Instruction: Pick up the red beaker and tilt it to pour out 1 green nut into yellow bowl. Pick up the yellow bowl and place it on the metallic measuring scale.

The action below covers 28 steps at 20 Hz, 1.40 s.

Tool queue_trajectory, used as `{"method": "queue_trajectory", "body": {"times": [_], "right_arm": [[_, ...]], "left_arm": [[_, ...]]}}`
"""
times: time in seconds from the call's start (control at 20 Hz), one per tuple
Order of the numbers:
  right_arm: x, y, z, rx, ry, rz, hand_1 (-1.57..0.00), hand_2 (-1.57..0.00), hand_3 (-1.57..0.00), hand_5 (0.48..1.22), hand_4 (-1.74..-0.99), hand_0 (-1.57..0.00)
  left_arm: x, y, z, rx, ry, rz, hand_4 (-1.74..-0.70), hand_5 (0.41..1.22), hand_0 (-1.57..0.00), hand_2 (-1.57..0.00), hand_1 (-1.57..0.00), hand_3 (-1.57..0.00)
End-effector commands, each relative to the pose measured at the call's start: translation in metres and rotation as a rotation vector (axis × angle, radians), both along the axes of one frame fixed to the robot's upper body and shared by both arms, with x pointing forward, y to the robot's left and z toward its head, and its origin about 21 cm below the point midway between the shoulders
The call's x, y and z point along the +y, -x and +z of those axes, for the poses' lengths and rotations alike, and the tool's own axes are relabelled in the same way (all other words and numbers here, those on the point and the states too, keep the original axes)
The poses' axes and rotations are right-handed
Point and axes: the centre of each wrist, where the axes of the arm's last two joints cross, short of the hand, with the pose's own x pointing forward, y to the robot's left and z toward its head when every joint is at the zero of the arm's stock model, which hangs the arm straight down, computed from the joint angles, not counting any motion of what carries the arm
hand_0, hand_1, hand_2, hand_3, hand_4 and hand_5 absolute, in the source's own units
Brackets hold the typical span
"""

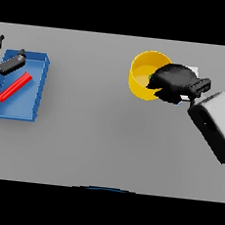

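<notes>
Head view: upper right of centre, the right hand curls over the yellow bowl, hiding its right rim and most of a green nut. A pale scale edge peeks behind. At far left, the left hand, fingers spread, is cut off above a blue tray holding the red beaker, lying flat.

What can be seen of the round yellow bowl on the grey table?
The round yellow bowl stands upright on the grey table, a little right of centre. It looks like smooth plastic, with a thick rim and a paler inside. A small green spot shows inside. The dark right hand covers its right rim, fingers curled over it.
</notes>
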Motion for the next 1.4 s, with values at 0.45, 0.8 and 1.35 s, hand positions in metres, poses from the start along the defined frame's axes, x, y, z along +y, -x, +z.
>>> {"method": "queue_trajectory", "body": {"times": [0.45, 0.8, 1.35], "right_arm": [[-0.066, -0.043, -0.017, -0.024, -0.02, -0.227, -1.57, -1.57, -1.17, 1.221, -1.72, -1.57], [-0.087, -0.057, -0.05, -0.002, -0.012, -0.326, -1.57, -1.57, -1.36, 1.221, -1.724, -1.57], [-0.093, -0.069, -0.077, 0.032, -0.02, -0.366, -1.4, -1.57, -1.32, 1.221, -1.725, -1.53]], "left_arm": [[-0.005, 0.003, 0.002, 0.036, -0.004, 0.034, -0.83, 0.773, 0.0, 0.0, 0.0, 0.0], [0.001, 0.001, 0.003, 0.038, -0.022, 0.053, -0.81, 0.757, 0.0, 0.0, 0.0, 0.0], [-0.003, 0.0, 0.004, 0.031, -0.01, 0.044, -0.81, 0.734, 0.0, 0.0, 0.0, 0.0]]}}
